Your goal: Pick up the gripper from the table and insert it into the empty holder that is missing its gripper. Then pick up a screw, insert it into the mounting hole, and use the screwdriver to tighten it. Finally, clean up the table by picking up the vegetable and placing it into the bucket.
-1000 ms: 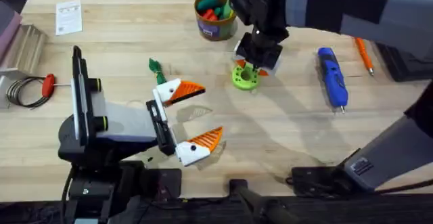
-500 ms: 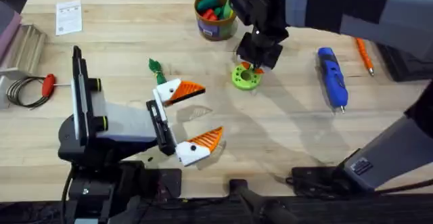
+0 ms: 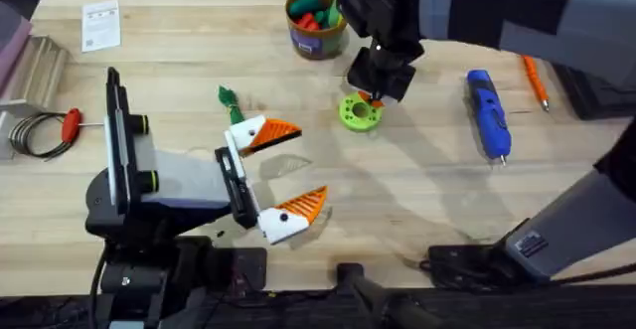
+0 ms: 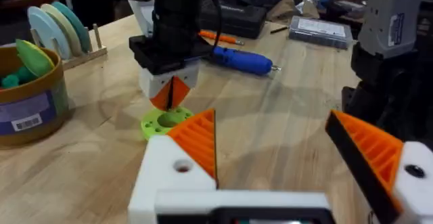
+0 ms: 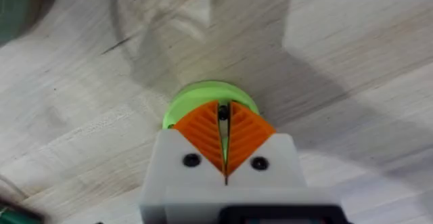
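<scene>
My right gripper [image 3: 371, 97] [image 5: 224, 112] hangs just over a round green disc [image 3: 360, 112] [image 5: 211, 97], its orange pads shut on a small dark screw [image 5: 222, 114] at their tips. The left wrist view shows that same gripper [image 4: 169, 94] above the disc [image 4: 166, 120]. Nearer the table's front, my left gripper [image 3: 308, 165] [image 4: 270, 119] is open and holds nothing; both its white mounts carry orange tips. No loose gripper and no empty holder is in view. The dark-green vegetable [image 3: 229, 100] lies left of the disc. The bucket [image 3: 316, 19] [image 4: 27, 95] stands at the back. The blue screwdriver [image 3: 488, 110] [image 4: 240, 58] lies to the right.
A red-handled tool [image 3: 70, 122] with a wire coil lies at the far left, by metal rails [image 3: 35, 61] and a paper card [image 3: 99, 23]. A thin orange tool [image 3: 537, 79] lies right of the screwdriver. Bare wood spans the table's middle [image 3: 417, 190].
My right gripper closed its fingers over the green disc about half a second ago and has held there since. The left arm has not moved.
</scene>
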Robot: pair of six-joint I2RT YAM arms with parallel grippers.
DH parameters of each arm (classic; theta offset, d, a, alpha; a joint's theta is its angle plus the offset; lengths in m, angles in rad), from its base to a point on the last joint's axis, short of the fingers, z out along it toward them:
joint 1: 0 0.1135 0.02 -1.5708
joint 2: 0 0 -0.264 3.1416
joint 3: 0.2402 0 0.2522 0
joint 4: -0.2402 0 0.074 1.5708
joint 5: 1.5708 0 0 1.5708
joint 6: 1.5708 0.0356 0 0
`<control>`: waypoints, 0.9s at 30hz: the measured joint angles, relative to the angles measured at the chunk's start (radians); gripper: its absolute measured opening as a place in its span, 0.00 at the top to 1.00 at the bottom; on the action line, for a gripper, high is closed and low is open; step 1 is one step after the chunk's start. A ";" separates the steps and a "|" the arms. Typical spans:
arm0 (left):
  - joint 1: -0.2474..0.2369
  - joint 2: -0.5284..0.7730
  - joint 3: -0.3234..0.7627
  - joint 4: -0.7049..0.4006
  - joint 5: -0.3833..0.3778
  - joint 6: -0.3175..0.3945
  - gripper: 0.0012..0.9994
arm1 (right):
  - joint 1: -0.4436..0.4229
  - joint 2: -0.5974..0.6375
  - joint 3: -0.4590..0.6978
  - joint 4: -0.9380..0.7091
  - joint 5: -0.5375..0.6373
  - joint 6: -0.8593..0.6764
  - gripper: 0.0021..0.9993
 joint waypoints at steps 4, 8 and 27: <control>0.000 0.000 0.000 0.000 0.000 0.000 0.01 | 0.000 0.000 0.000 0.000 0.000 0.000 1.00; 0.000 0.000 0.000 0.000 0.000 0.000 0.01 | 0.000 0.000 0.001 -0.011 0.003 0.000 1.00; 0.000 0.000 0.000 0.000 0.000 0.000 0.01 | 0.007 -0.225 0.492 -0.420 -0.032 -0.611 1.00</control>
